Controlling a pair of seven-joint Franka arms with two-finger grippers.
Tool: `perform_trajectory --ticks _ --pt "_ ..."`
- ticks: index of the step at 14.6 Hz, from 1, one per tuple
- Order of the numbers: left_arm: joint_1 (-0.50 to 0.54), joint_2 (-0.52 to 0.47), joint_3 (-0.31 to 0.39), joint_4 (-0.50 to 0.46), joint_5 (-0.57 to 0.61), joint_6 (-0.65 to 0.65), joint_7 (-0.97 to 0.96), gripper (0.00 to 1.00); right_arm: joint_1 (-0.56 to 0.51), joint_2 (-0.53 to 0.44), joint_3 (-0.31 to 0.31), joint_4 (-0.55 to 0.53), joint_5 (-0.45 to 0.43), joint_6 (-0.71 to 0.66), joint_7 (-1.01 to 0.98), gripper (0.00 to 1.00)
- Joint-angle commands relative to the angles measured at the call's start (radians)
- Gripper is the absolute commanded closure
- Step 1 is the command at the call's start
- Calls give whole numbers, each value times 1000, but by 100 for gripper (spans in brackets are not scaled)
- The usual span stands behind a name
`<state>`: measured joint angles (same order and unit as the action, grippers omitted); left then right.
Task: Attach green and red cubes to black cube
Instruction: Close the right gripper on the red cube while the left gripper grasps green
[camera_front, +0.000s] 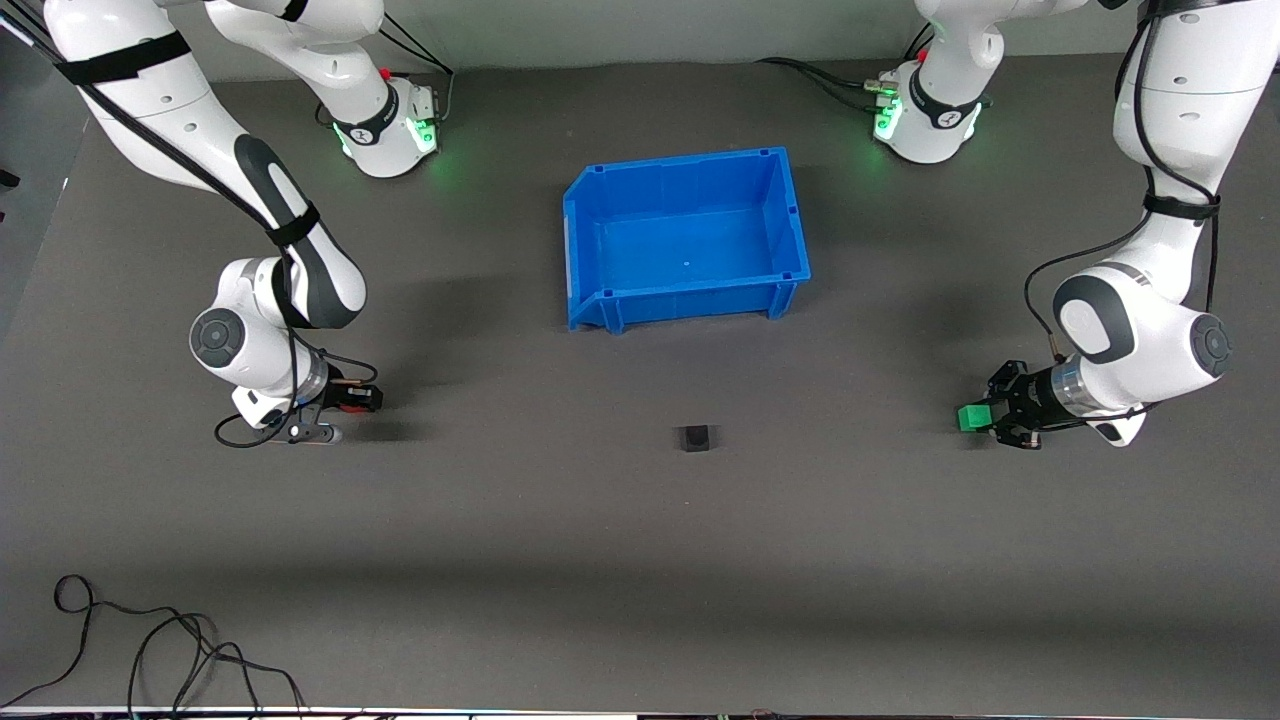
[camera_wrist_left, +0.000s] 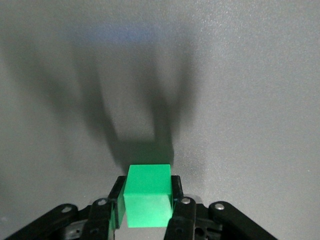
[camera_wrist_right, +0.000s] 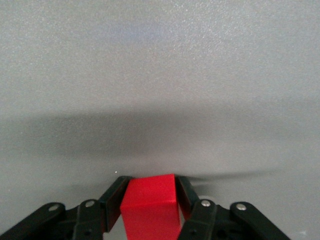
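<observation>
Green cube (camera_wrist_left: 147, 195) sits pinched tight in the left gripper (camera_front: 985, 417), low at the left arm's end of the grey mat (camera_front: 640, 520). Red cube (camera_wrist_right: 150, 210) is between the right gripper's closing fingers, low at the right arm's end. From the black cube (camera_front: 696, 437), the blue bin (camera_front: 600, 240) is at 12 o'clock, the green cube at 3 and the red cube at 9.
</observation>
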<state>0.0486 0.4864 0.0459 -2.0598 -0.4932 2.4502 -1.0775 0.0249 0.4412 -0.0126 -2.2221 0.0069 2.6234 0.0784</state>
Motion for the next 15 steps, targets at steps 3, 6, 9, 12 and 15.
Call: perform_trajectory --ticks 3,6,9,12,15 --pt "-6 -22 -1 15 -16 -8 22 86 7 -1 -4 -14 10 7 -23 100" --pt "-1 -34 -1 84 -8 -95 8 86 6 -12 -6 1 22 1 -5 100" --pt "2 -35 0 130 -8 -164 7 86 12 -35 -3 30 56 0 133 100" --pt "-10 -34 -3 133 -10 -154 2 86 52 -38 3 135 58 -121 437 100" --pt "-53 -31 -6 147 -27 -137 -47 86 111 -18 2 292 58 -264 778 100"
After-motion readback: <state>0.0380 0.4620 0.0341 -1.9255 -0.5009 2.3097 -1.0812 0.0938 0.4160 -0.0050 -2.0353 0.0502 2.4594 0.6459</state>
